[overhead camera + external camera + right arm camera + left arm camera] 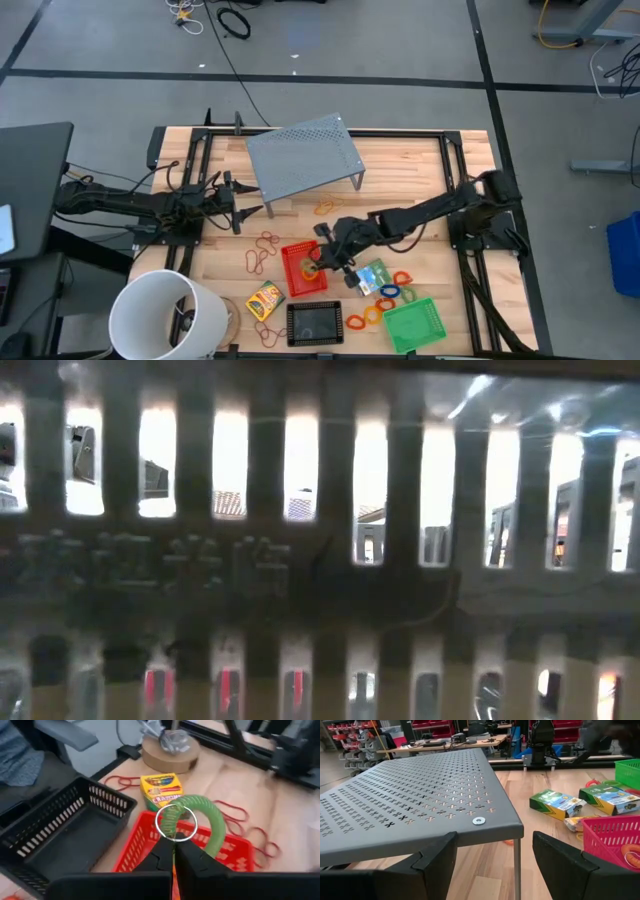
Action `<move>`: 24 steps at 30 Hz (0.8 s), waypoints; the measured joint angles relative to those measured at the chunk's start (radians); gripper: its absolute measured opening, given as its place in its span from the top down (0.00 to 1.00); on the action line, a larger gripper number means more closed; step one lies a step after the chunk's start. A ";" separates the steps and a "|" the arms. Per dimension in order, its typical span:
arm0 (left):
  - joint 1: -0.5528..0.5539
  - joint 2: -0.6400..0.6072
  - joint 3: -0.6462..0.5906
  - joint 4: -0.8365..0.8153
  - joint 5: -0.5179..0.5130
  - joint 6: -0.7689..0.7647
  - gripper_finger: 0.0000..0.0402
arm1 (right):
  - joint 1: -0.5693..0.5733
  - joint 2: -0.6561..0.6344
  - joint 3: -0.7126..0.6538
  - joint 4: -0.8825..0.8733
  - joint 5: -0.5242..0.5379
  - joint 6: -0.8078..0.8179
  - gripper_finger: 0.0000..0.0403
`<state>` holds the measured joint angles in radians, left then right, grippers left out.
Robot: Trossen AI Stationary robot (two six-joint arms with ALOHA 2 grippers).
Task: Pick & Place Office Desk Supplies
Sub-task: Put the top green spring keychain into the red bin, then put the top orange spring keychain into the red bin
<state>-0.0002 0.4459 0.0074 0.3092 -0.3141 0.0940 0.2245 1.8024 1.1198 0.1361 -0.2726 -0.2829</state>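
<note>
One green ring (207, 822) pinched in the right gripper (174, 849), hanging over the red tray (150, 845).
Fingers pressed together on the ring's edge, with the crayon box (161, 787) and black tray (65, 832) just beyond. Left gripper (492, 860) waiting spread wide beside the grey riser (415, 800). Thin hold only: could slip, or bounce off the tray rim on release and roll among the loose rubber bands (250, 827), if let go too high or off-centre.

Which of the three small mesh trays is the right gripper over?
The red mesh tray. The right gripper hangs over it, shut on a green ring; the black and green trays sit apart.
</note>
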 joint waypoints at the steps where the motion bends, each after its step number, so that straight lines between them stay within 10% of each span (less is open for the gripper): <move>1: 0.000 0.000 0.000 0.000 0.000 0.000 0.35 | -0.004 0.020 0.000 0.029 -0.016 -0.002 1.00; 8: 0.000 0.000 0.000 -0.001 0.000 0.000 0.35 | -0.028 0.101 0.008 0.032 -0.006 0.015 0.97; 24: 0.000 0.000 0.000 -0.003 0.000 0.001 0.35 | -0.017 0.091 0.009 -0.015 0.078 0.014 0.50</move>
<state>-0.0002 0.4458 0.0074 0.3058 -0.3141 0.0952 0.2076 1.8933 1.1286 0.1214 -0.1944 -0.2686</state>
